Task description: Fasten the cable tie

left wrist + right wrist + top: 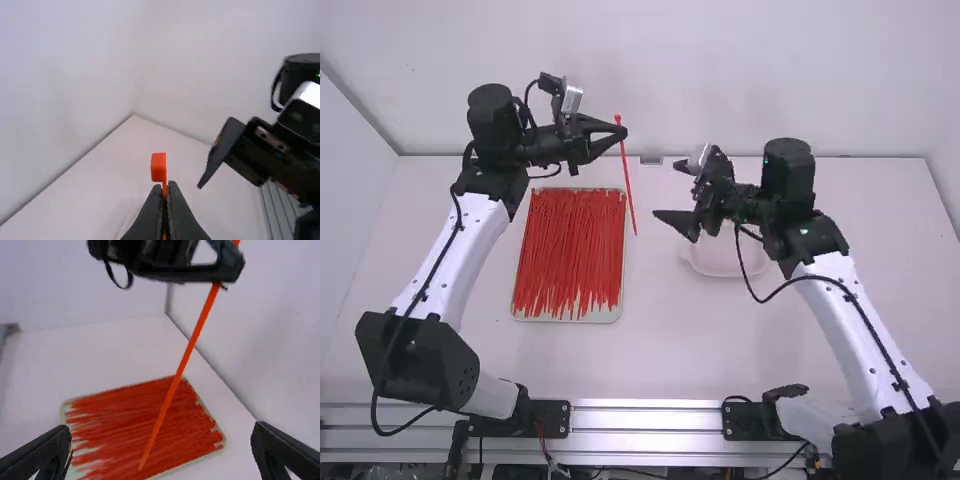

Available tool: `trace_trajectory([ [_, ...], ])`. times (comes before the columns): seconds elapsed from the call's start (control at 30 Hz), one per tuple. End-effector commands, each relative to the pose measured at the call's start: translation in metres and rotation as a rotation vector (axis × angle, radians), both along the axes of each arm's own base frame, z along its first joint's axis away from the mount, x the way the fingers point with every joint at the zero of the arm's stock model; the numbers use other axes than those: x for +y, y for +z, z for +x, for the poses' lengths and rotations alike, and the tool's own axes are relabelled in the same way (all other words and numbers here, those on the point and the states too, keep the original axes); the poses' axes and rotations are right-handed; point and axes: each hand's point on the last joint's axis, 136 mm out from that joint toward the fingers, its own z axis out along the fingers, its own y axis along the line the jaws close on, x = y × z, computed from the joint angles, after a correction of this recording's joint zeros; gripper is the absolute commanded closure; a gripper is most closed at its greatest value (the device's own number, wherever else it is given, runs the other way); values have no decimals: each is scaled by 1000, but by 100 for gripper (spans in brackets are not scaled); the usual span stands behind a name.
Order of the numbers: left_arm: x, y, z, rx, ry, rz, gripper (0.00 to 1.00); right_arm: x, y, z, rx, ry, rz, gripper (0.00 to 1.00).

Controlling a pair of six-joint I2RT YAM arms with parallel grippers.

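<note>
Fastening a cable tie, pre-threading stage. The left end effector (618,129) is pressed together on a single red cable tie (629,186), pinching it just below its square head (158,167). The strap hangs down freely above the far edge of the tray (567,319), with its pointed tail clear of the tabletop (720,330). Holding the tie by the head end and in mid-air probably leaves the tail exposed for the other arm to catch and bend round toward the head. The right end effector (682,195) is spread wide and grips nothing. It faces the hanging strap from near by without touching it, which suggests it is lined up to take the tail. It sits above a white container (725,262) whose contents cannot be made out. Count: two end effectors, one tie in hand, one tray, one container. The loose red ties (570,250) lying side by side in the tray are too many to count.
</note>
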Motion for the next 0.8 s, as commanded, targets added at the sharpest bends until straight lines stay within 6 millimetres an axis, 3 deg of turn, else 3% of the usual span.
trace_trajectory([
  [0.0, -6, 14, -14, -53, -76, -5, 98, 4, 19, -18, 8, 189, 99, 6],
  [0.17, -13, 23, -22, -73, -119, -21, 98, 1, 28, -10, 23, 255, 172, 9],
  [0.43, -18, 32, -26, -101, -134, -39, 98, 14, 27, 6, 68, 289, 221, 12],
  [0.77, -26, 52, -36, -129, -166, -81, 98, 30, 18, 9, 109, 323, 232, 30],
])
